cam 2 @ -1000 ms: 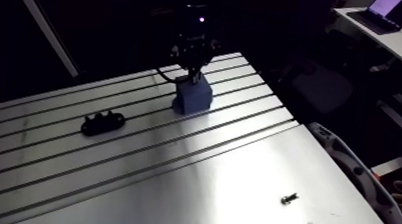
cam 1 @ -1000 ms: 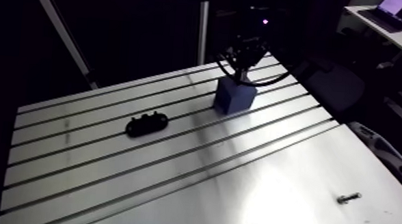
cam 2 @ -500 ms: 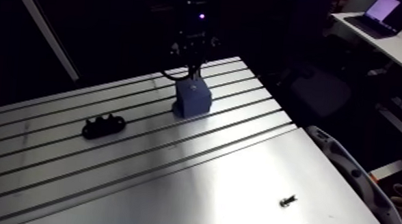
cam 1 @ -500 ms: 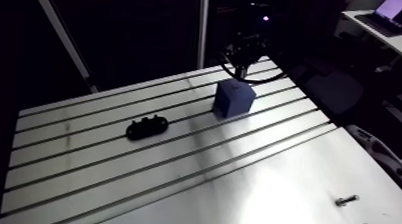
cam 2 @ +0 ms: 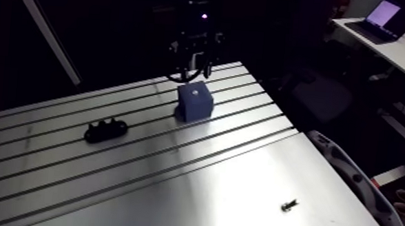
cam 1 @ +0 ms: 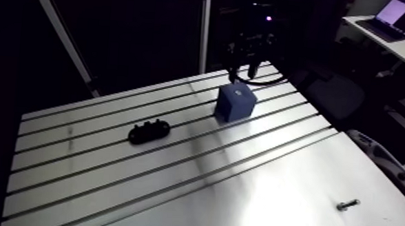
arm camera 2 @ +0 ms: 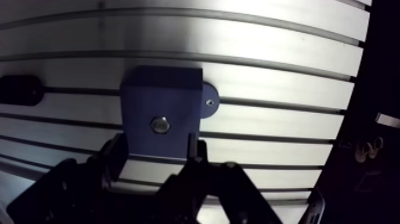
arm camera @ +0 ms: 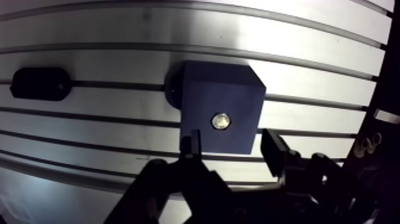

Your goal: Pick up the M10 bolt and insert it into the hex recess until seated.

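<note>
On top of the blue block I am seeing the M10 bolt sitting sunk into the top face, only its silver hex head showing. The gripper is hovering above the block, clear of the bolt, its jaws standing wide and holding nothing. Looking through the arm view, a black part is lying on the slotted table at eight o'clock from the block, and a small loose screw is lying at four o'clock, well apart.
</note>
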